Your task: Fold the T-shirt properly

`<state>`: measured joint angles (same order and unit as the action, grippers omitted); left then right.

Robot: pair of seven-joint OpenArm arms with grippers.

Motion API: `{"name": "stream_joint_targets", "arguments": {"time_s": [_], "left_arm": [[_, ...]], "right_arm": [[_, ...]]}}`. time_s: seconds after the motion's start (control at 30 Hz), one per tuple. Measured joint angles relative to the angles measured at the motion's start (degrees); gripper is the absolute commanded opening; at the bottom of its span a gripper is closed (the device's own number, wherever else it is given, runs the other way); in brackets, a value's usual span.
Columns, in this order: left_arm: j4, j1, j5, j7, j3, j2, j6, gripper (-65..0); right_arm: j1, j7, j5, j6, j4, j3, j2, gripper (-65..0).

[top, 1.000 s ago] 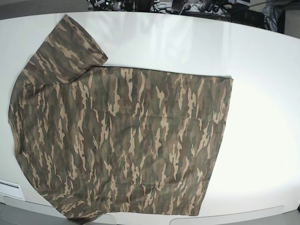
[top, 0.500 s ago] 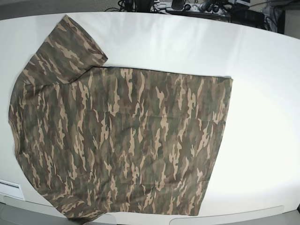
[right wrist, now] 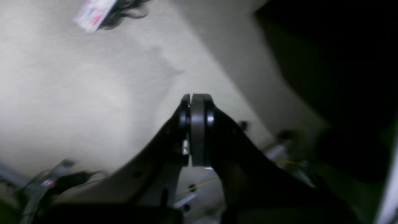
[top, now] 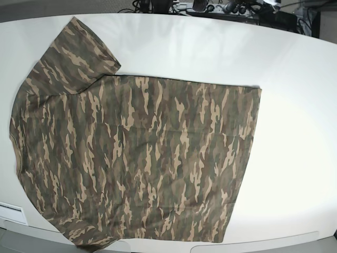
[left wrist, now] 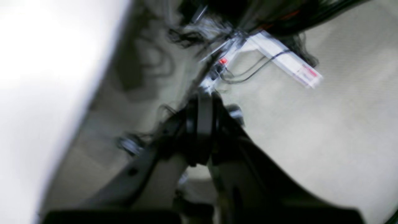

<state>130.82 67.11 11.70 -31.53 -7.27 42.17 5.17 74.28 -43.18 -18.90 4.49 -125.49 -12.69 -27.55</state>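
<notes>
1. T-shirt [top: 131,158]: spread flat across left and centre of base view, on white table [top: 295,105]; missing from both wrist views.
2. Left gripper [left wrist: 202,124]: clenched, empty, wrist view only.
3. Right gripper [right wrist: 196,124]: clenched, empty, wrist view only.

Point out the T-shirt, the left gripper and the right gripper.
T-shirt [top: 142,158], base view, middle of the torso panel.
left gripper [left wrist: 203,96], left wrist view, tips of the shut jaws.
right gripper [right wrist: 195,96], right wrist view, tips of the shut jaws.
</notes>
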Motion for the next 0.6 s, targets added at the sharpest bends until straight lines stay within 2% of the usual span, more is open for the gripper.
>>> {"name": "stream_joint_targets", "arguments": {"time_s": [0.07,0.27,0.43,0.6], "left_arm": [[3.4,1.4,0.6,0.4,2.9,0.8,0.2,-65.0],[3.3,1.7,0.5,0.9,10.9,1.0,0.3,-65.0],[3.3,-1.2,0.9,1.1,14.7,0.9,0.9,-65.0],[3.3,-5.1,1.2,1.6,15.3,3.0,0.8,-65.0]], "right_arm": [[-0.3,0.3,-3.0,-1.5,-3.1,0.5,0.0,-65.0],[-0.2,0.3,-9.4,-8.1,-6.1,3.7,0.0,-65.0],[-0.3,0.3,-12.2,-10.5,-8.3,10.9,0.0,-65.0],[0.0,2.3,-12.2,-11.9,-8.6,18.8,0.1,-65.0]]}}
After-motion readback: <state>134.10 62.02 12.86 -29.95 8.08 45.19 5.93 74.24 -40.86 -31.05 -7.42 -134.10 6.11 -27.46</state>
